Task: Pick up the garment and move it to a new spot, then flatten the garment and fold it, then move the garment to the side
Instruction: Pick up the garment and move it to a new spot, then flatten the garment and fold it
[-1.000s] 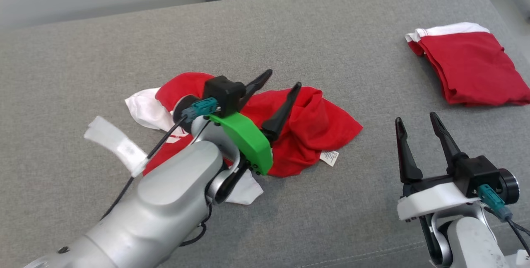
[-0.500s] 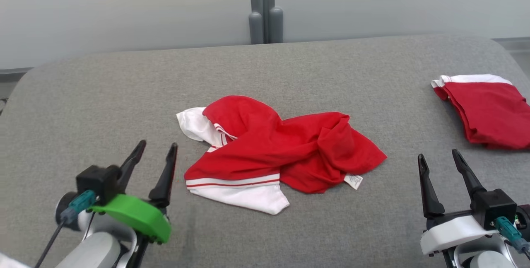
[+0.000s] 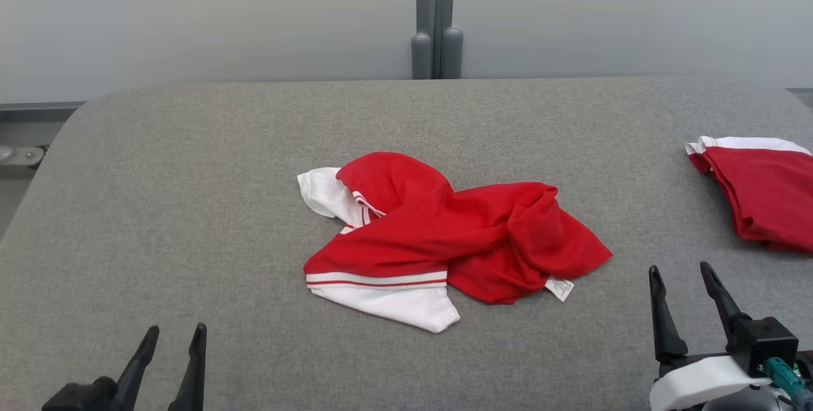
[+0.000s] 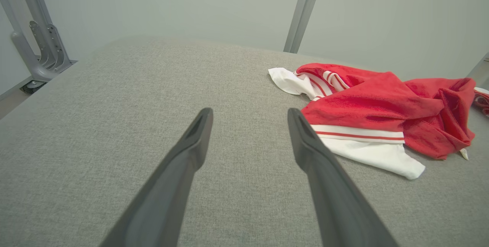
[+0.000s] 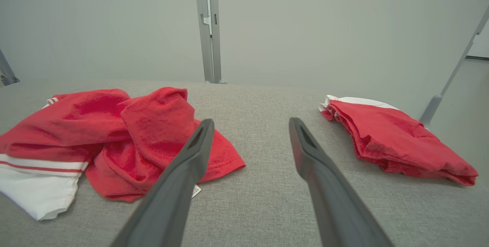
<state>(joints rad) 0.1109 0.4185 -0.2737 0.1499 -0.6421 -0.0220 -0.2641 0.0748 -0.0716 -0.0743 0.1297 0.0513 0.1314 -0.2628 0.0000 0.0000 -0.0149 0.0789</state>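
Long dark tapered fingers (image 3: 662, 319), white wrist shell (image 3: 698, 382), teal connector (image 3: 780, 374)

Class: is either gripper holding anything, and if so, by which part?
Nothing is held. The left gripper and the right gripper both stand open, apart from the crumpled garment.

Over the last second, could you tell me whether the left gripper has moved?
Yes: the left gripper has pulled back off the crumpled garment, now lying clear to its left, nearer the robot.
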